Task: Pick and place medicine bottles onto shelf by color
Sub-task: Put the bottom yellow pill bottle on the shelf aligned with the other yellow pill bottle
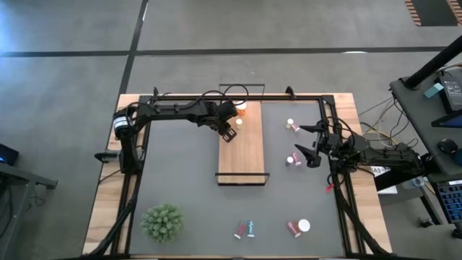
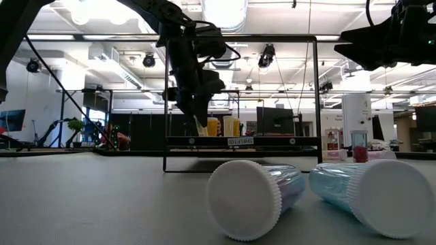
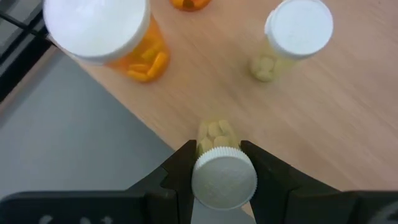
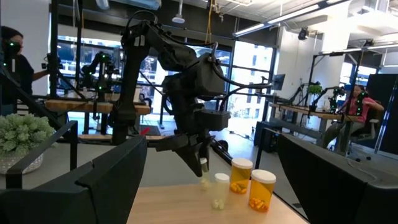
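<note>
Grey tabletop [image 1: 180, 180], wood-edged, workshop behind.

Item in hand: pale bottle [image 3: 219, 163], white cap, yellowish pills; clamped between the fingers of the left gripper [image 3: 217, 167], low over the shelf [image 1: 249, 148] near its far end.

Already on shelf, far end: one pale standing bottle [image 3: 291, 38] and two orange bottles [image 4: 252, 186], grouped just beside each other.

Left on table: four bottles [image 1: 292, 143] between shelf and right arm, one lying near the right gripper; four [image 1: 271, 228] along the near edge, two of them teal, lying down.

Right gripper [image 1: 315, 143]: jaws spread, empty, hanging well to the right of the shelf.

Also: green plant [image 1: 162, 222], near-left corner.

Progress, judged: about a third shelved; eight remain.
</note>
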Robot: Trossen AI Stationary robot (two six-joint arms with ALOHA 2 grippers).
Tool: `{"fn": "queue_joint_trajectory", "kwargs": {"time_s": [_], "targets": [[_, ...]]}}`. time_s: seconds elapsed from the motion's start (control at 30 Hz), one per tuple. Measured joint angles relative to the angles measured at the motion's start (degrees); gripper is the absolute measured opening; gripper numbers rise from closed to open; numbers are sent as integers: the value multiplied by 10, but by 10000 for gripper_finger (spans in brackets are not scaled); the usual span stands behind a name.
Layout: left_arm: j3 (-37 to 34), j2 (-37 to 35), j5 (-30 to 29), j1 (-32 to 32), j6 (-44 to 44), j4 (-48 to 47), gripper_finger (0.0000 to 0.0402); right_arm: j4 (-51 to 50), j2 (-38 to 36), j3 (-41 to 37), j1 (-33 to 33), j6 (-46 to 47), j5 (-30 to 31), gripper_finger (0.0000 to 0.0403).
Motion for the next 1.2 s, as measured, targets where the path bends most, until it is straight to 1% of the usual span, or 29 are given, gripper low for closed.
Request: {"fn": "queue_joint_trajectory", "kwargs": {"time_s": [0.67,0.93,1.03,1.2], "targets": [[-2,1,2,2,-15,1,100,0,0,0,0,0,0,350],[-7,1,1,2,-15,20,100,0,0,0,0,0,0,350],[-12,1,0,2,-16,22,108,0,0,0,0,0,0,350],[-17,2,-2,3,-29,20,142,0,0,0,0,0,0,350]]}}
